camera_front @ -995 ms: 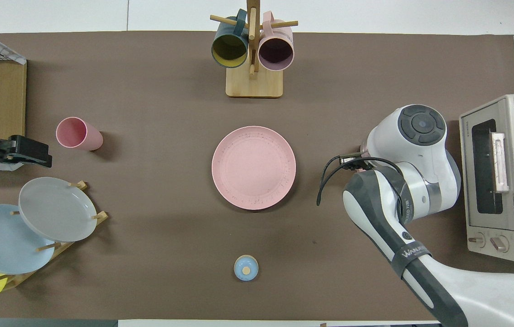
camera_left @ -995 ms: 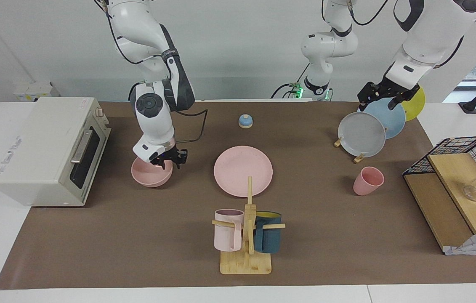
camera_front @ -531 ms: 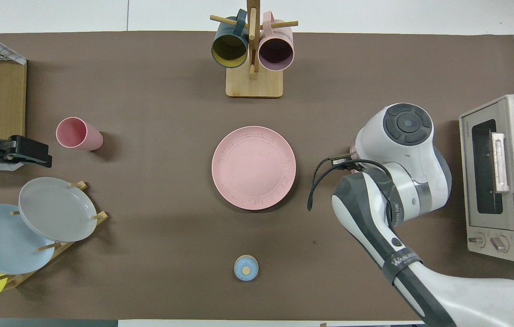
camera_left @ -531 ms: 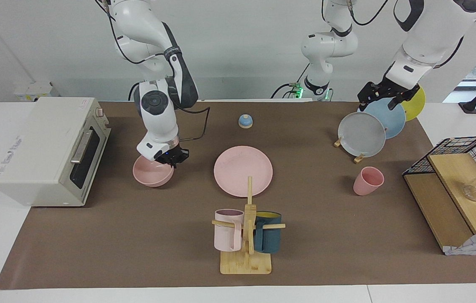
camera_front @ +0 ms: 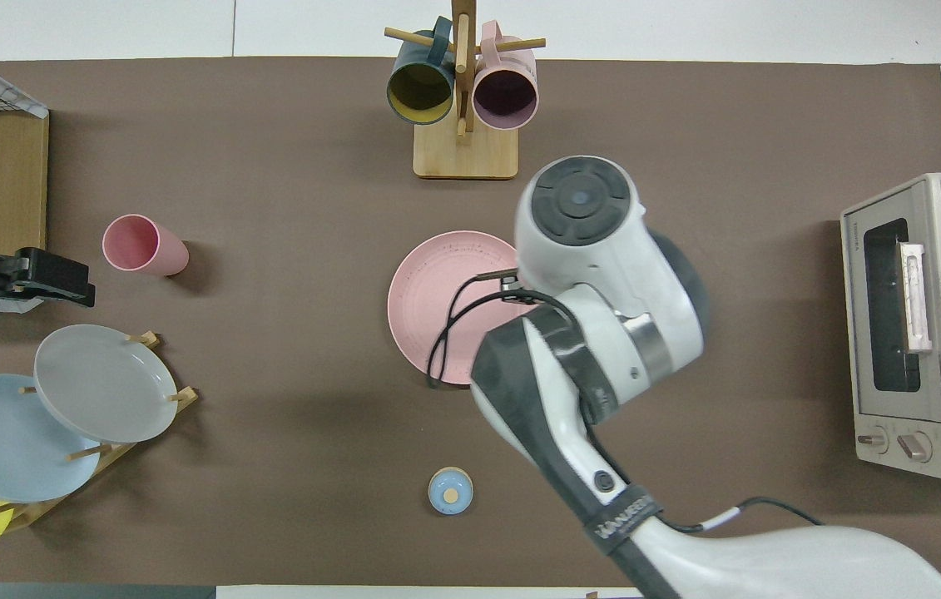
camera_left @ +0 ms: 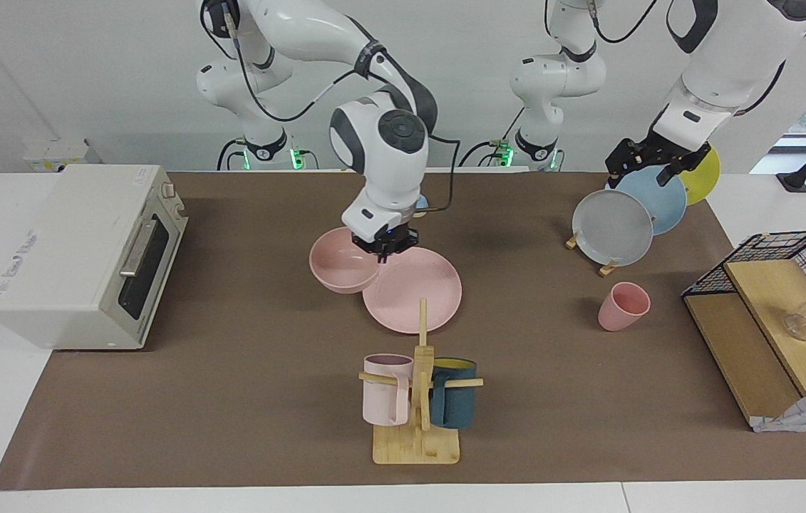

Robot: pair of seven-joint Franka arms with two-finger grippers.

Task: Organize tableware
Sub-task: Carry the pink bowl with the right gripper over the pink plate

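Grey, blue and yellow plates point(camera_left: 613, 226): propped on a wooden rack close to the robots, toward the left arm's end; not part of the pink set.
Left gripper point(camera_left: 648, 162): hangs over that rack and waits; its jaws stand fully open.
Right gripper point(camera_left: 383, 246): jaws closed on the rim of the bowl, one finger inside the wall and one outside, over the tabletop point(camera_left: 231, 399) at the edge of the plate.
Bowl point(camera_left: 341, 261): pink, deep, lifted and carried by its rim; its edge overlaps the plate's edge on the side toward the right arm's end. The arm hides it from overhead.
Bowl, handling: likely light and stiff with a matte skin that gives the jaws some bite. A one-sided rim pinch lets it tilt, so it wants a level, gentle set-down.
Plate point(camera_left: 417, 293): wide, flat, pink, in the middle of the tabletop. It sits too low to get under easily and looks best left as the base of a stack.
Cup point(camera_left: 622, 306): pink, no handle, upright, well apart from the plate toward the left arm's end. It is probably light and easy to tip, so take it by the rim wall.
Mugs point(camera_left: 418, 392): pale pink and teal, hung on a wooden stand, farthest from the robots.
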